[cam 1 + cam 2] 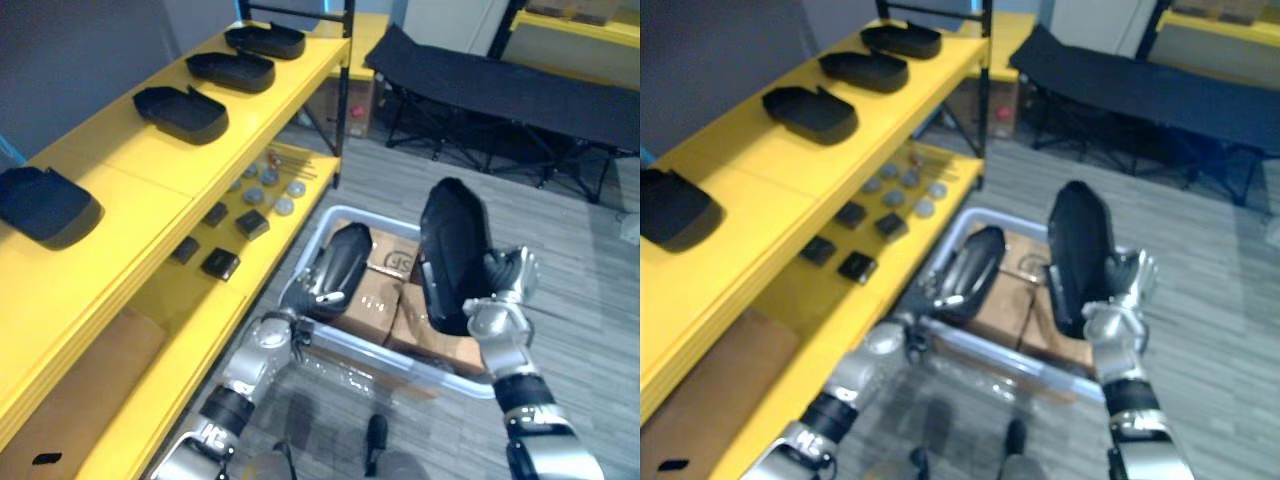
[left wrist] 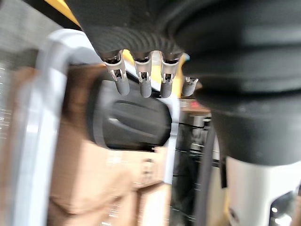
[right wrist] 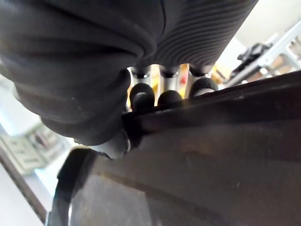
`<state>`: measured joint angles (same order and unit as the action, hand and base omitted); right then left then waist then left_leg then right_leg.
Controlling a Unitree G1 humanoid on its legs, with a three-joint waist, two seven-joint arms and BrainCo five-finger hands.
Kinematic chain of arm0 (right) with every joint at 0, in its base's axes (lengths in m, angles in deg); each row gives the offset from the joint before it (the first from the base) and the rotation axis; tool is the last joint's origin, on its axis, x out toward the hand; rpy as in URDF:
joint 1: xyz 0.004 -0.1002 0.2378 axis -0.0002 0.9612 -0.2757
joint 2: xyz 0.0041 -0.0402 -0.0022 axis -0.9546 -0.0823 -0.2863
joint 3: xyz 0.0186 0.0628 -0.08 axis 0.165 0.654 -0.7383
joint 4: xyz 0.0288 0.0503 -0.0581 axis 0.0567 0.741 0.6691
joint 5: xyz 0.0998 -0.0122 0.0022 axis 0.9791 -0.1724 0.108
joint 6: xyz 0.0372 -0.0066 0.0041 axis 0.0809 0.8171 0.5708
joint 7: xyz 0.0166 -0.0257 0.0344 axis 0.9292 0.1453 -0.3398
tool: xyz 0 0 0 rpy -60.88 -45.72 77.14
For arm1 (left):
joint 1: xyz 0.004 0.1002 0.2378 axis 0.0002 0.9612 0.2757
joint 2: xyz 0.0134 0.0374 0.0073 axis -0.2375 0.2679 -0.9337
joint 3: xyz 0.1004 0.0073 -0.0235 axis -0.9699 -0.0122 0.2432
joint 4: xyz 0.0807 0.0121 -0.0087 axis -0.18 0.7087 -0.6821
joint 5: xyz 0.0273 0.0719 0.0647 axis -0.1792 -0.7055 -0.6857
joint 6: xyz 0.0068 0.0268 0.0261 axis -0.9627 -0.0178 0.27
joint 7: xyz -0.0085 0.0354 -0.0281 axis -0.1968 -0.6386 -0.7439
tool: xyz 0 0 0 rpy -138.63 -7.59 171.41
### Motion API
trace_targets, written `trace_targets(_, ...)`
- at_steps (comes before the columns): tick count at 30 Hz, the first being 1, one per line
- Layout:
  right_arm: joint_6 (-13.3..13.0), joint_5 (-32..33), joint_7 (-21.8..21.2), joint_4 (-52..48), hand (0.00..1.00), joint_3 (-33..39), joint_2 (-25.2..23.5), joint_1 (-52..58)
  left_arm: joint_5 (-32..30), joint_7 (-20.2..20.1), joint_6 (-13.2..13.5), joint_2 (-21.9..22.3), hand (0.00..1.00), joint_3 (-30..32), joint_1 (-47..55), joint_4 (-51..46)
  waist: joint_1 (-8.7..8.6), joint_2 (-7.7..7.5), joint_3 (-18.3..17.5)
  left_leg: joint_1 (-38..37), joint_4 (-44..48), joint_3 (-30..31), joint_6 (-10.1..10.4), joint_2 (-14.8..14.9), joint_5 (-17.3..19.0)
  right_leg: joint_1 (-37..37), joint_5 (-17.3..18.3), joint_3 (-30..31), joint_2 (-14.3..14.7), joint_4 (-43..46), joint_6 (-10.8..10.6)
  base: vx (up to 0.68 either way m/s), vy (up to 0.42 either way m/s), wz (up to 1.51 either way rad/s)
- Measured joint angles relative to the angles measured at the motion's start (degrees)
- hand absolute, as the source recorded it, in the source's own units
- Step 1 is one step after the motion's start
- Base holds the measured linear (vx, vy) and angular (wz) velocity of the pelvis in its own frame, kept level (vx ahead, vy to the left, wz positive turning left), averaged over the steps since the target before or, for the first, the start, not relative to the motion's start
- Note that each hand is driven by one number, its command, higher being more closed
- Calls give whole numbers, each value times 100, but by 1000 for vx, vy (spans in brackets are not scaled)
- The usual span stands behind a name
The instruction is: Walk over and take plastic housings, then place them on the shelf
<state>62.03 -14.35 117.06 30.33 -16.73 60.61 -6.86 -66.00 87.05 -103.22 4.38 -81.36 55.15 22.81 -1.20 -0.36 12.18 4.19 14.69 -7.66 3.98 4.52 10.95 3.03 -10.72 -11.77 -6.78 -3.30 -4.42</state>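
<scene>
The left hand (image 2: 143,77) reaches from under its dark ribbed cover, its silver, dark-tipped fingers (image 2: 121,80) set in a row above a black housing (image 2: 134,120). Past the housing lie brown cardboard boxes (image 2: 89,169) inside a pale grey bin (image 2: 44,94). A bit of yellow shelf (image 2: 61,5) shows beyond.

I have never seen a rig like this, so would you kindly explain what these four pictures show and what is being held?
This is a two-armed humanoid robot. The two wide pictures come from cameras on its head, looking down; the two close ones from its wrists. Its right hand has fingers curled over the edge of a black plastic housing, held upright. Its left hand is at a second housing above a bin of cardboard boxes; it is open and not yet gripping. Four more housings lie on the yellow shelf.
</scene>
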Motion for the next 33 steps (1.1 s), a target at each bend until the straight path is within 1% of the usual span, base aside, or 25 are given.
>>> trace_targets(1,-107,-1,1,-113,100,-2,16,-114,19,-98,-126,4,0,-4,-59,211,-2,10,87,-3,12,-76,-9,-2,5,47,0,76,-5,47,0,-39,14,-18)
trace_targets(3,-196,2,3,-156,100,-2,34,-274,231,-145,-173,11,0,-14,-212,458,-41,17,173,100,153,-78,-23,2,38,102,-1,90,-5,80,0,-19,7,-6)
trace_targets(4,-212,3,2,-156,100,-2,41,-342,242,-158,-174,18,0,-18,-292,521,-58,15,224,102,196,-77,-28,5,57,106,-2,90,-5,83,2,-50,3,4)
trace_targets(5,-267,5,2,-156,100,-9,47,-501,401,-168,-170,52,0,-33,-538,657,-93,3,354,162,286,-72,-41,1,78,128,-7,91,-4,106,6,-57,3,2)
trace_targets(7,-335,18,2,-156,100,-30,47,-663,586,-159,-164,82,0,-47,-830,753,-108,4,410,319,417,-77,-54,4,116,258,-30,103,-7,133,13,-65,14,-2)
trace_targets(8,-398,58,3,-156,100,-32,55,-882,715,-143,-125,119,0,-61,-1239,884,-120,-3,575,436,522,-80,-76,-1,130,331,-69,113,-17,145,16,-69,23,-3)
trace_targets(10,-443,64,18,-156,100,-68,70,-1082,917,-78,-48,185,0,-60,-1602,1027,-123,4,717,519,607,-84,-85,0,153,385,-99,127,-19,145,25,-63,18,-3)
trace_targets(11,-513,97,55,-156,100,-147,71,-1203,1130,-56,64,221,0,-61,-1799,1148,-126,-2,728,619,633,-97,-86,-4,152,486,-121,151,-21,145,28,-19,12,-7)
trace_targets(12,-545,150,59,-156,100,-187,71,-1253,1163,-48,117,237,0,-63,-1843,1176,-131,-4,734,634,642,-104,-85,-2,152,504,-125,163,-17,143,30,19,8,-8)
trace_targets(14,-563,202,79,-157,100,-281,72,-1388,1422,-38,223,337,0,-122,-1952,1264,-146,2,768,635,686,-112,-66,11,165,504,-127,181,-3,139,32,32,8,-6)
trace_targets(16,-604,304,84,-212,100,-301,71,-1579,1775,-30,437,394,0,-242,-2165,1408,-145,1,872,613,687,-147,-69,8,174,505,-130,225,-5,139,36,9,13,-9)
trace_targets(17,-615,319,87,-322,100,-322,69,-1672,1941,-30,599,439,0,-243,-2270,1414,-145,1,965,604,697,-181,-79,8,189,510,-136,260,-6,139,42,-19,17,-12)
trace_targets(19,-671,400,98,-396,100,-488,69,-1839,2095,-35,777,474,0,-278,-2482,1416,-169,-3,1108,617,743,-229,-95,17,234,529,-143,325,-2,138,47,-28,20,-14)
trace_targets(22,-685,416,95,-407,100,-723,33,-1952,2282,-29,888,516,0,-290,-2744,1455,-252,-24,1144,765,809,-269,-104,15,265,675,-170,389,-3,138,51,-10,21,-9)
trace_targets(24,-694,519,90,-412,100,-798,-4,-1952,2542,13,1003,593,0,-308,-2870,1596,-270,-23,1148,786,830,-289,-105,9,265,702,-182,403,-5,131,46,32,14,-6)
trace_targets(26,-702,544,90,-412,100,-826,-43,-1960,2719,52,1076,651,0,-348,-2885,1601,-269,-23,1148,768,829,-325,-105,5,264,701,-183,425,0,127,46,39,11,-7)
trace_targets(27,-704,572,90,-412,100,-872,-43,-1985,2872,52,1132,665,0,-464,-2904,1601,-271,-23,1148,754,816,-361,-105,-4,264,701,-183,438,0,123,46,31,10,-10)
trace_targets(29,-728,629,91,-412,100,-998,-65,-2035,2933,52,1223,714,0,-536,-2904,1625,-271,-23,1148,695,773,-394,-105,-11,264,697,-183,495,-6,122,46,14,12,-12)
trace_targets(30,-781,662,91,-412,100,-1064,-107,-2055,3070,56,1281,736,0,-552,-2909,1632,-283,-23,1148,683,775,-399,-105,-9,265,696,-183,526,-6,122,46,2,9,-8)
trace_targets(33,-795,686,90,-411,100,-1200,-140,-2073,3155,60,1405,803,0,-687,-2940,1636,-288,-23,1148,684,776,-396,-113,-9,269,695,-183,529,-6,123,46,-2,2,-1)
